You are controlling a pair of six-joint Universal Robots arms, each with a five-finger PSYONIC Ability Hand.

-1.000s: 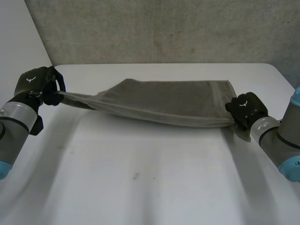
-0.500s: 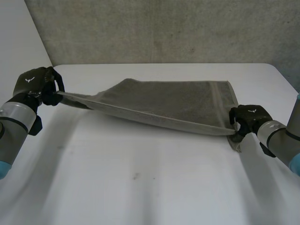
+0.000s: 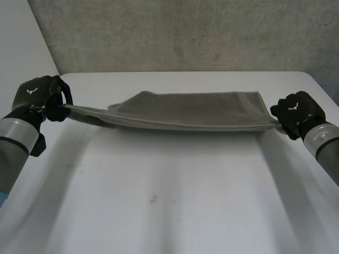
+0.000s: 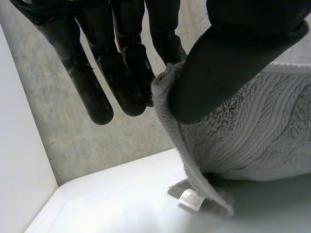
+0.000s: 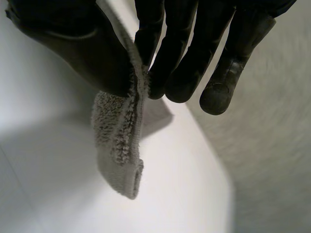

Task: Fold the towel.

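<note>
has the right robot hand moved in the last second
Yes. The right robot hand has gone outward, toward the right edge of the table, and a little back toward the wall, still pinching the towel corner.

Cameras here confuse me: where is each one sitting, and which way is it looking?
Head view: between and behind the arms, looking down at the table; both arms show, left hand and right hand stretching the towel between them.
Left wrist view: on the left wrist, looking along the palm; its fingers and thumb pinch a towel corner.
Right wrist view: on the right wrist, likewise; its fingers and thumb pinch the opposite end.
Shared: all three show towel and table.
</note>
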